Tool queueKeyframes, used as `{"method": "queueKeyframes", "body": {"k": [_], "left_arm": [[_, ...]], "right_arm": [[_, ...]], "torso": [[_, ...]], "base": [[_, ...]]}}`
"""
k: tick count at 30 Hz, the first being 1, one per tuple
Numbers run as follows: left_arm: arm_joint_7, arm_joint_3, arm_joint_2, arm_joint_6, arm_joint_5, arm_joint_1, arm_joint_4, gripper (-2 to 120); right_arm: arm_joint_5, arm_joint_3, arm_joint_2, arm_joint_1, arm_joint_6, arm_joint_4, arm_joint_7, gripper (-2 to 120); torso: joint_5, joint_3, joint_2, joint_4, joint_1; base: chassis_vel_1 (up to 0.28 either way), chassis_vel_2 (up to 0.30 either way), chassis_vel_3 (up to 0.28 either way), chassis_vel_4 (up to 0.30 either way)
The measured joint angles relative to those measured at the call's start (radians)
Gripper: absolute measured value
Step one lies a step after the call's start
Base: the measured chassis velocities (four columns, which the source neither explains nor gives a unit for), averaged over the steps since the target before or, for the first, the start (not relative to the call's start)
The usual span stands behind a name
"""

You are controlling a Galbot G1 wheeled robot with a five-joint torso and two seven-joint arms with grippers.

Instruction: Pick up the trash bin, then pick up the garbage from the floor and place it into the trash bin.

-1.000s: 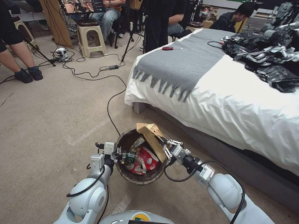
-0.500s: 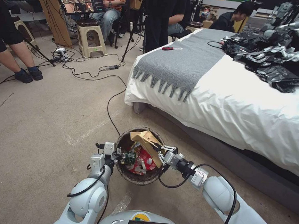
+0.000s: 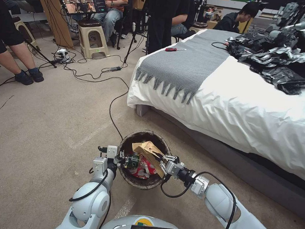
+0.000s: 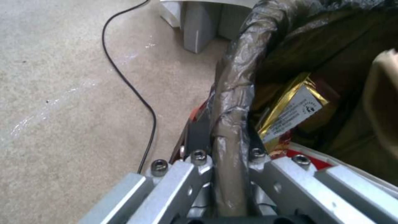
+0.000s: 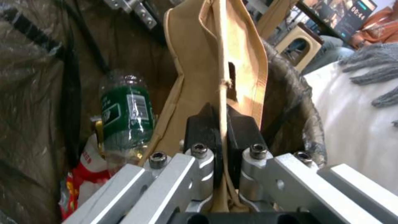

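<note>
Presently, a bed (image 3: 252,112) with white sheets and a grey fringed runner (image 3: 188,66) takes up the right of the head view, with black plastic bags (image 3: 285,65) heaped on its far part. Beige carpet (image 3: 43,137) covers the floor, with a black cable (image 3: 116,106) trailing across it toward the bin.

Trash bin (image 3: 140,180): standing on the carpet in front of the robot, near the bed's corner. Its dark bag-lined rim (image 4: 232,93) is clamped between the left gripper's (image 3: 120,158) fingers, one inside and one outside the wall.

Right gripper (image 3: 162,159): positioned over the bin's opening on the bed side, black pads (image 5: 203,130) closed tight on the edge of a brown paper bag (image 5: 207,62). The bag (image 3: 148,150) stands partly inside the bin, upper end above the rim.

Contents noted inside: a green bottle (image 5: 124,109), a red-and-white wrapper (image 3: 144,169) beneath it, a gold foil packet (image 4: 290,109) beside the clamped rim
</note>
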Motion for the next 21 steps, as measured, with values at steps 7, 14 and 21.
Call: {"method": "queueKeyframes", "body": {"k": [7, 14, 21], "left_arm": [[0.0, 0.001, -0.002, 0.001, 0.0, -0.001, 0.002, 0], [0.0, 0.002, -0.003, 0.001, 0.001, -0.002, 0.006, 0], [0.001, 0.003, -0.004, 0.002, 0.002, -0.002, 0.006, 0]], "right_arm": [[-0.01, -0.003, 0.001, 0.011, 0.001, -0.008, 0.0, 18], [-0.014, -0.004, 0.001, 0.015, 0.001, -0.009, -0.003, 44], [-0.015, -0.004, 0.002, 0.014, 0.001, -0.002, -0.004, 64]], "torso": [[0.0, 0.0, 0.0, 0.0001, 0.0], [0.0, 0.0, 0.0, 0.0, 0.0], [0.0, 0.0, 0.0, 0.0001, 0.0]], "base": [[0.0, 0.0, 0.0, 0.0], [0.0, 0.0, 0.0, 0.0], [0.0, 0.0, 0.0, 0.0]]}}
